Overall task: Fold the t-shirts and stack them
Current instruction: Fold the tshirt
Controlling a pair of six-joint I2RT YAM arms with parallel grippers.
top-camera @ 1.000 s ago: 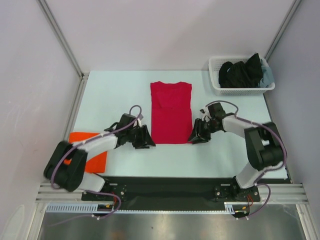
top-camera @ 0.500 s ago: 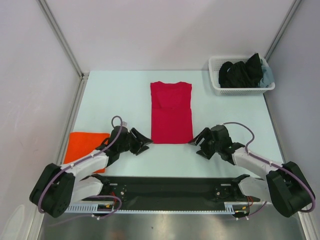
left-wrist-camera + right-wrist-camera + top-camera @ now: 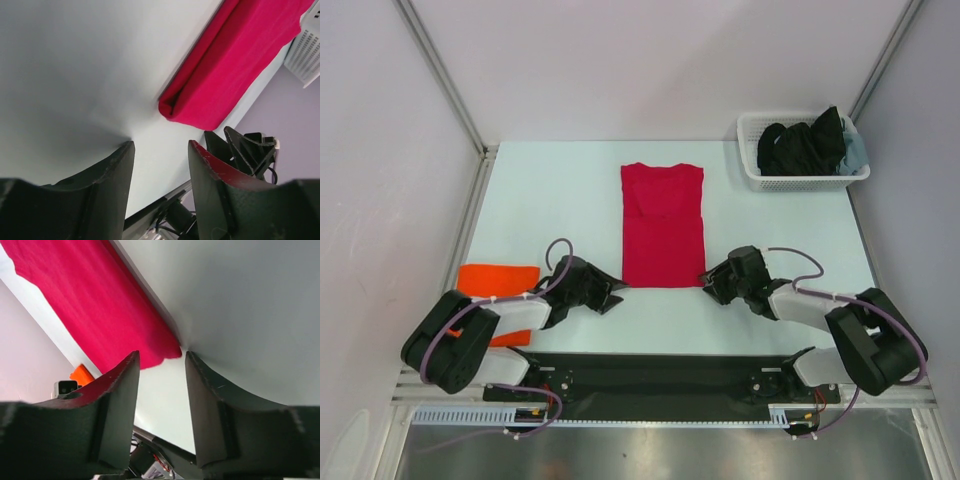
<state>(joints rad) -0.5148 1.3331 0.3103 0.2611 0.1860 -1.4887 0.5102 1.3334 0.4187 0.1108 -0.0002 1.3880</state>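
Apparently empty, left gripper and right gripper gape.

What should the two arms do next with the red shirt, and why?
Probably ease both grippers forward onto the near corners of the red shirt and close. It lies as a long folded strip, and the left gripper and right gripper sit open and low, one by each near corner, holding nothing. Pinching both corners would let them fold it in half.

L gripper & R gripper both low, jaws apart, nothing held; arms angled inward.
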